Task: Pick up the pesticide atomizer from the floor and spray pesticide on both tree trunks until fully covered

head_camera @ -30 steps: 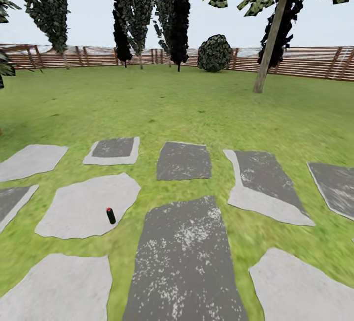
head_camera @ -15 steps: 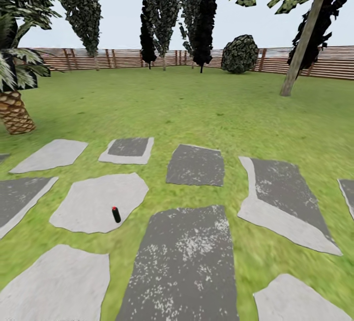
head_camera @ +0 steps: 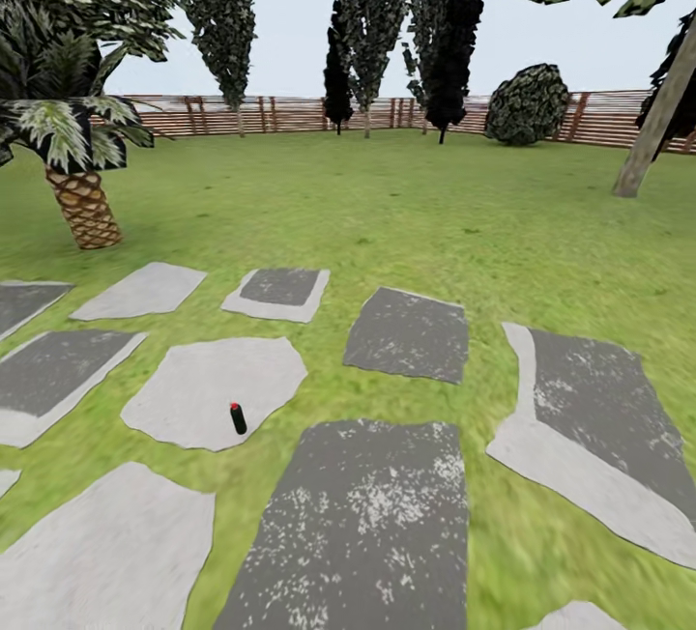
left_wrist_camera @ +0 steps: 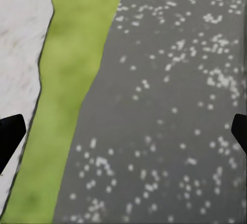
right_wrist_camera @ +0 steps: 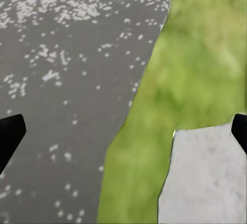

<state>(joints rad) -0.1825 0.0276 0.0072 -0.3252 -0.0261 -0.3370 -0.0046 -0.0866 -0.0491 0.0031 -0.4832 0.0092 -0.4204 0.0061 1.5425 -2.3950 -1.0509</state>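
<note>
- Two black fingertips (right_wrist_camera: 10, 134) of the right gripper (right_wrist_camera: 123, 134) are seen at opposite edges of the frame, set wide apart with nothing held between them.
- A dark grey paving slab (right_wrist_camera: 62, 80), speckled with white flecks, is seen beneath the gripper.
- A strip of green grass (right_wrist_camera: 175, 90) is bordered by that dark slab on one side.
- A pale grey slab (right_wrist_camera: 206, 177) is set against the grass on the side away from the dark slab.
</note>
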